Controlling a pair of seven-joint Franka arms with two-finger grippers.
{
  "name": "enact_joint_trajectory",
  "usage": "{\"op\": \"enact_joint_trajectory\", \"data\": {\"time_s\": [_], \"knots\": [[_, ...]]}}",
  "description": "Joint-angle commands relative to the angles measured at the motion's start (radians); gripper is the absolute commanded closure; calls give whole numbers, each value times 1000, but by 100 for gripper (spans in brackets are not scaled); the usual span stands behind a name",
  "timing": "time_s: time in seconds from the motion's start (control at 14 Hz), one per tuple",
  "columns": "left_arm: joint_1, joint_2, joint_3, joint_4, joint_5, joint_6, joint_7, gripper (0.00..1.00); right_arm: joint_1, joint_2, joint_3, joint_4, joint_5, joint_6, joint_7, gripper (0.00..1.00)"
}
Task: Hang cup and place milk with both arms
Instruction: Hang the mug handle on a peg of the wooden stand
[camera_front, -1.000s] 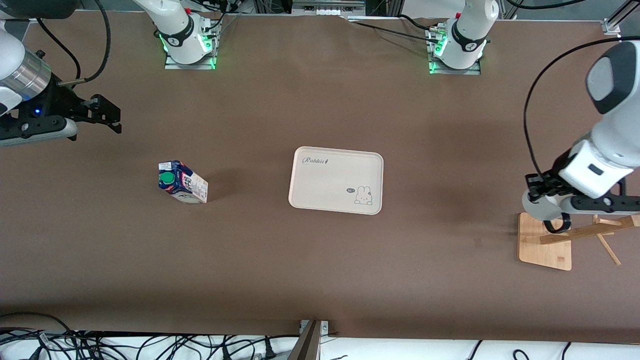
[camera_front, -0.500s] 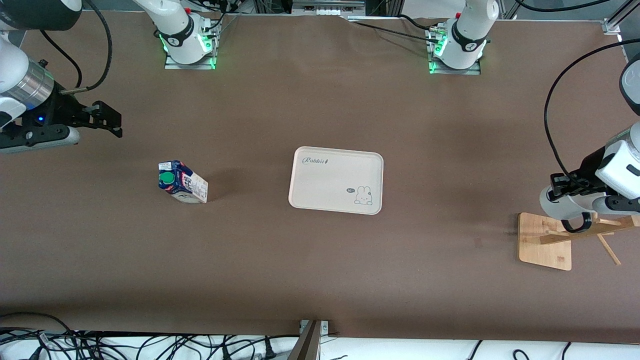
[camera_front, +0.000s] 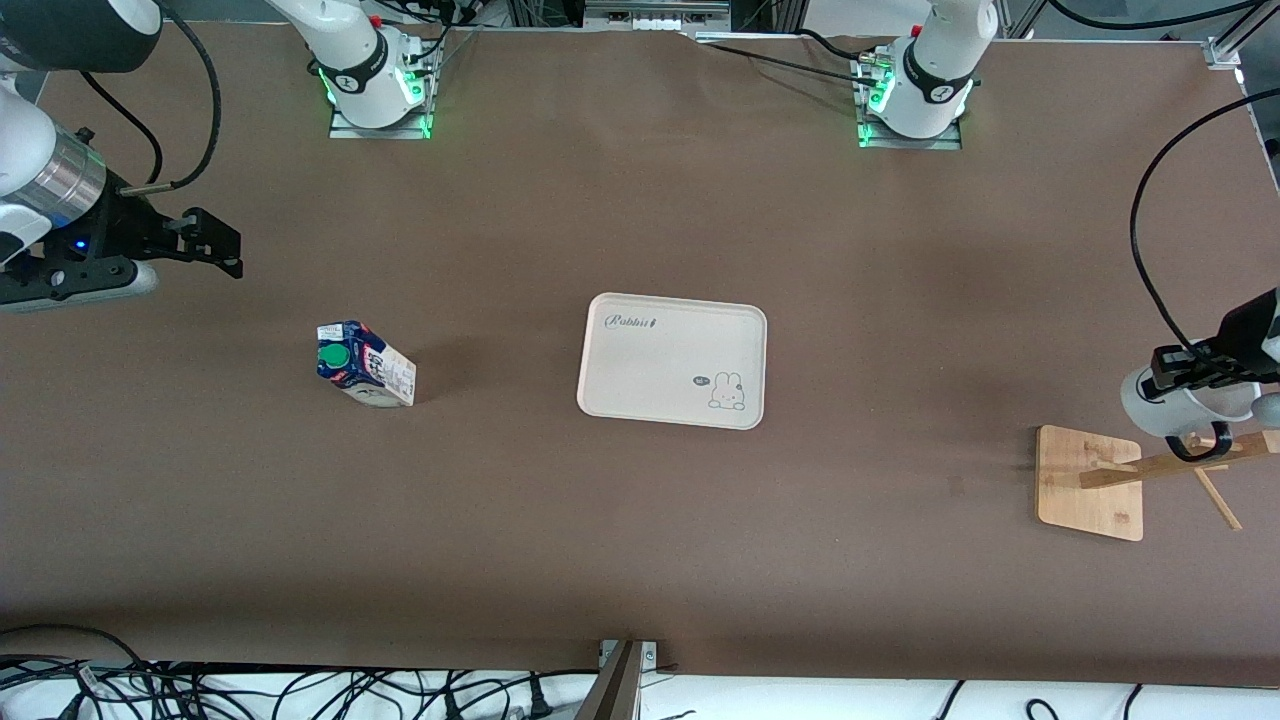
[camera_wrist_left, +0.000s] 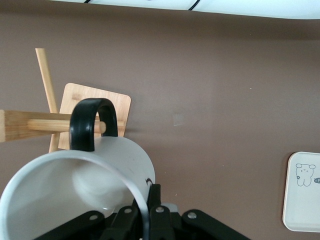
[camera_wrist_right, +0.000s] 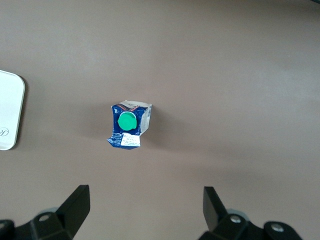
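The left gripper (camera_wrist_left: 145, 215), at the table edge by the left arm's end, has its fingers clamped on the rim of the cup (camera_front: 1185, 408), whose black handle (camera_wrist_left: 93, 123) is threaded over a peg (camera_wrist_left: 65, 125) of the wooden rack (camera_front: 1090, 482). The milk (camera_front: 364, 364) stands upright on the table (camera_front: 640, 540) toward the right arm's end, well apart from the tray (camera_front: 672, 360) at the middle. The right gripper (camera_wrist_right: 145, 207) hangs over the milk, fingers spread wide and holding nothing
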Motion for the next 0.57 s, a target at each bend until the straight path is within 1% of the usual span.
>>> {"op": "enact_joint_trajectory", "data": {"time_s": [0.0,0.5], "knots": [[33,13,-8,26,-36,-17,56,100,-8,4,9,20,-15,-16,9,0],[77,23,-8,30,-43,-18,57,100,-10,6,9,20,-15,-16,10,0]]}}
